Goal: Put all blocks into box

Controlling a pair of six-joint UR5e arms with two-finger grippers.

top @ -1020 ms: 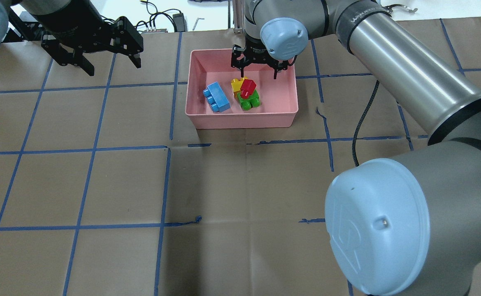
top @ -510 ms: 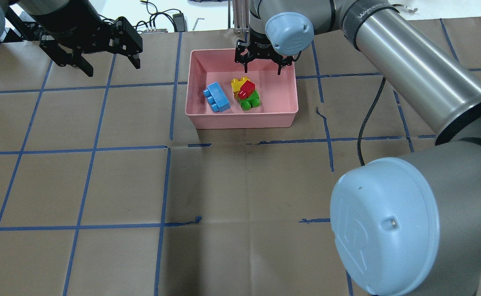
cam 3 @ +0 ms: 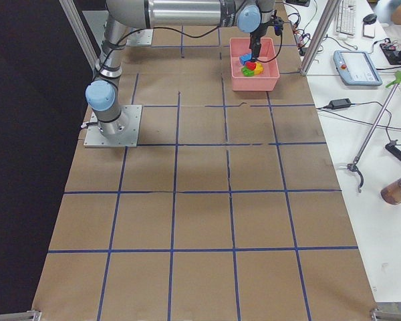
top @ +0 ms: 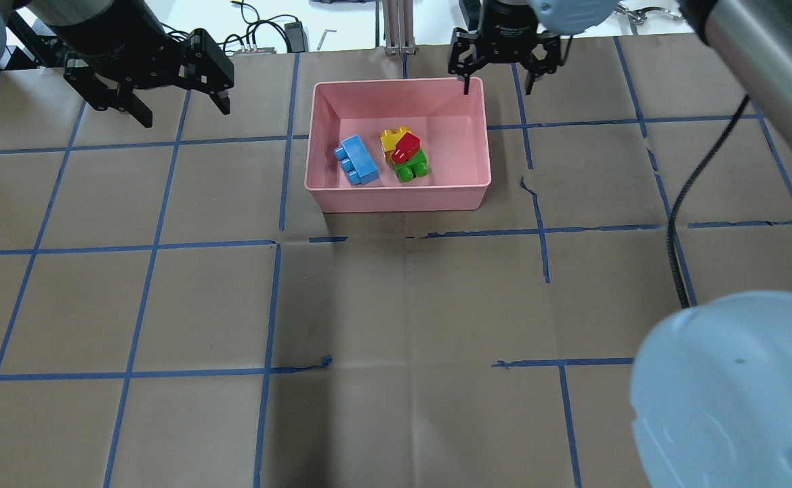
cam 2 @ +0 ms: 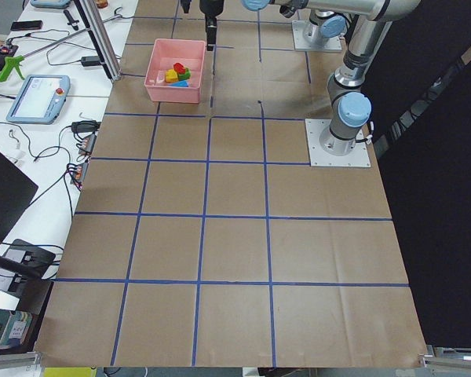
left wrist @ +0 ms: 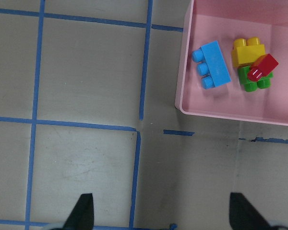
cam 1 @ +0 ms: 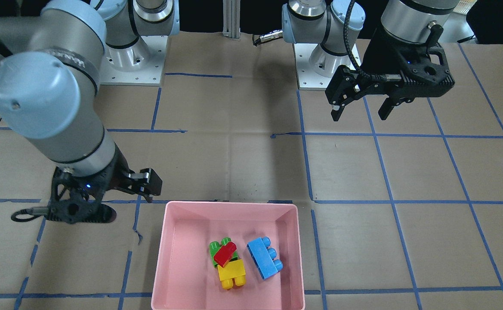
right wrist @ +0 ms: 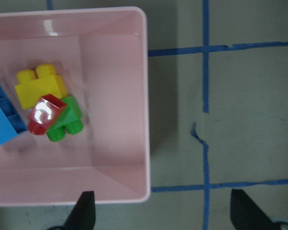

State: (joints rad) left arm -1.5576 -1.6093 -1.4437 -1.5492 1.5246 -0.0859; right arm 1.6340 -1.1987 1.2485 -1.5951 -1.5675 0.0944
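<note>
I saw all 4 bricks inside the box (top: 396, 198), which sat on the paper-covered table (top: 396, 305) toward its far edge in the overhead view. The blue brick (top: 356, 160) lay on the box floor on the L-arm side, studs pointing sideways at that wall. It was near the other three, and I couldn't tell if it touched them. The yellow brick (top: 389, 139) & the green brick (top: 414, 168) lay touching each other, yellow farther from the robot, green nearer. The red brick (top: 407, 145) sat tilted on top, across both.

The R gripper (top: 497, 88) hung by the box's far corner on the R-arm side, jaws spread wide w/ nothing between them. One fingertip lined up w/ the corner rim, the other was out over the table. The L gripper (top: 185, 114) hovered over the table, well apart from the box on the L side, jaws likewise spread & empty.
</note>
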